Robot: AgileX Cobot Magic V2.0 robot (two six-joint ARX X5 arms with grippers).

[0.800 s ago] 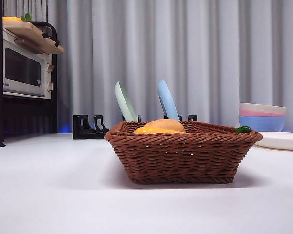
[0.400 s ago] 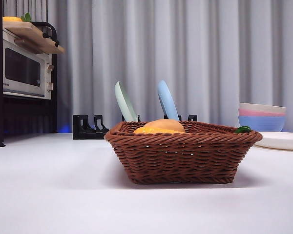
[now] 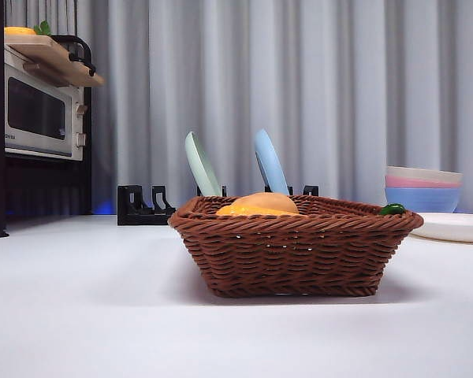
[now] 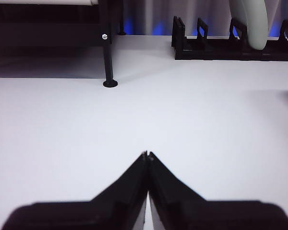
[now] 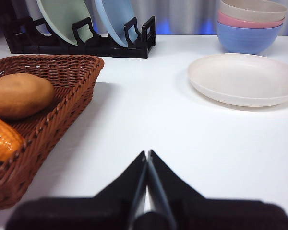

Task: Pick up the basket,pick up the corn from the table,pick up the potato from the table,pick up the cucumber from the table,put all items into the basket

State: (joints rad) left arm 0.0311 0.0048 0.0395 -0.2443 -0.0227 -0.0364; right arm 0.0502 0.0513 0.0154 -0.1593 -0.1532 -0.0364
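Soft, even light; a faint shadow under the basket (image 3: 293, 250) (wrist views slightly blurred, perhaps by focus).

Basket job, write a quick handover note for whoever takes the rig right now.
Left gripper: jaws shut, empty, over bare table.
Right gripper: jaws shut, empty, beside the basket.
In the basket: potato, corn, and the cucumber showing green at the rim in the front view.
Done: all three items appear loaded.
Left: apparently nothing; confirm the cucumber sits fully inside, since only its tip shows.
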